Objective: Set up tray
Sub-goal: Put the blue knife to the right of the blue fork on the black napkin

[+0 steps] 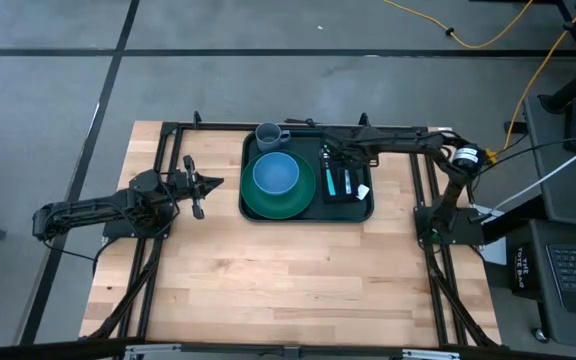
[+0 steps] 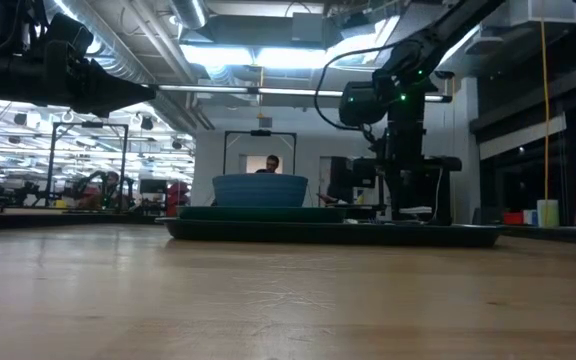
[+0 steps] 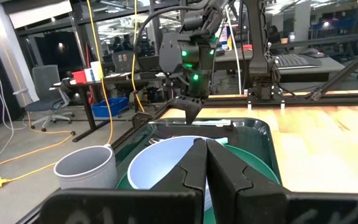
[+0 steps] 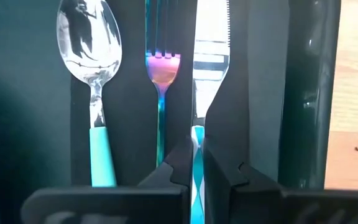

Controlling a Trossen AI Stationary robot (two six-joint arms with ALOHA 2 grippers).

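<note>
Your dark green tray [image 1: 308,214] sits at the table's far centre, holding plate [image 1: 303,200], bowl [image 1: 276,174], cup [image 1: 270,134] and cutlery. Your right gripper [image 1: 328,160], fingers clamped on the knife [image 4: 209,56], hovers over it; your left gripper [image 1: 208,184], fingers together, waits beside the tray.

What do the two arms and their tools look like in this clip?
Both arms are dark, jointed metal. The right arm carries black cabling, and its wrist glows with green lights. Each tool, left tool and right tool, has two matte black angular fingers with stepped tips.

Wooden table [image 1: 268,280] bearing green tray [image 1: 249,212]
</note>
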